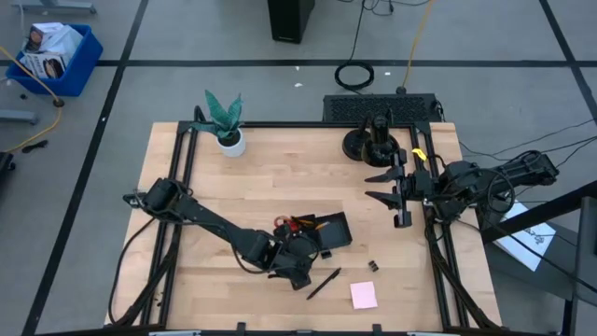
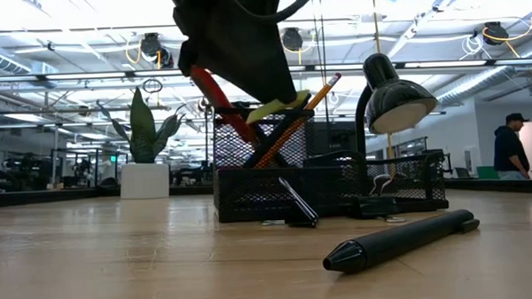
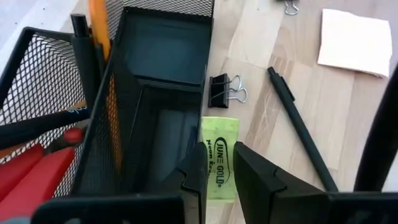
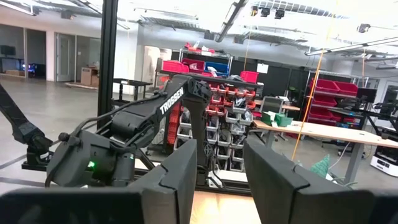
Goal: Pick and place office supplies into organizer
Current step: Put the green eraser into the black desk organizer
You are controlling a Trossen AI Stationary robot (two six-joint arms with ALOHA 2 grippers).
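L gripper (image 3: 217, 171) clamped on yellow-green eraser (image 3: 219, 140), held at organizer (image 1: 322, 233) wall. Pen (image 1: 324, 283), clip (image 1: 372, 266), pink pad (image 1: 364, 295) on table nearby. R gripper (image 1: 384, 185) idle, fingers apart, by lamp stand (image 1: 373, 143).

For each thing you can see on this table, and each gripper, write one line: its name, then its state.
Left gripper: shut on the yellow-green piece, over the organizer's edge.
Right gripper: open, empty, raised off to the right.
Organizer: upright; near compartments empty.
Scissors: leaning in organizer.
Pencils: leaning in organizer.
Pen: lying on table, outside.
Clip: lying beside organizer.
Sticky pad: flat on table.
Plant: upright.
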